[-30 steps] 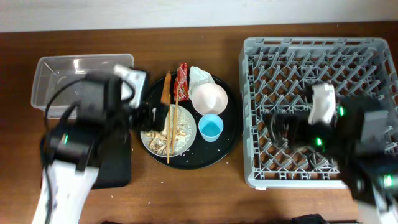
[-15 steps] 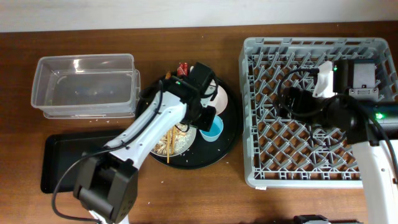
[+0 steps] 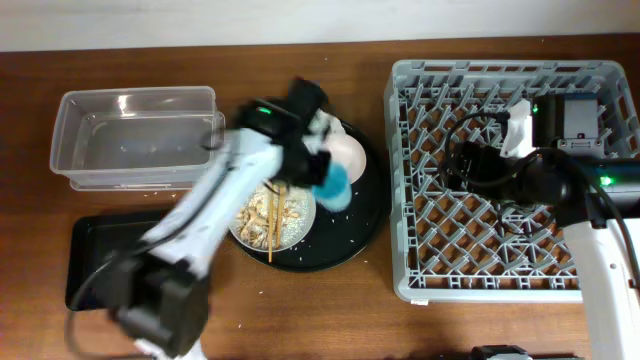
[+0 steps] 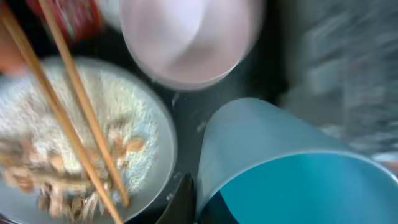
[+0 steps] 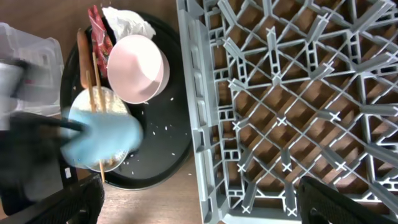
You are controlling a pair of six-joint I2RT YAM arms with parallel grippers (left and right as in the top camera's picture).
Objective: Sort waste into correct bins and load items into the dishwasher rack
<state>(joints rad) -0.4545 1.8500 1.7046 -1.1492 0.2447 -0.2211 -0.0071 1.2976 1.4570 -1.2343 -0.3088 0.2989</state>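
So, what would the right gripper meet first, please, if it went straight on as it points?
Likely the rack: the open right gripper points down into its grid, nothing between; depth is unclear.

Overhead: straight down on my whole table (image 3: 300, 310). Left wrist: close above plate (image 4: 143, 124) and cup (image 4: 280, 162). Right wrist: higher, over rack (image 5: 189, 93); all share round tray (image 5: 168, 146).

Motion blur smears the left arm (image 3: 213, 196) and blue cup (image 3: 335, 187) overhead; the left wrist view crops the cup at its lower edge and the chopsticks (image 4: 84, 102) at the top.
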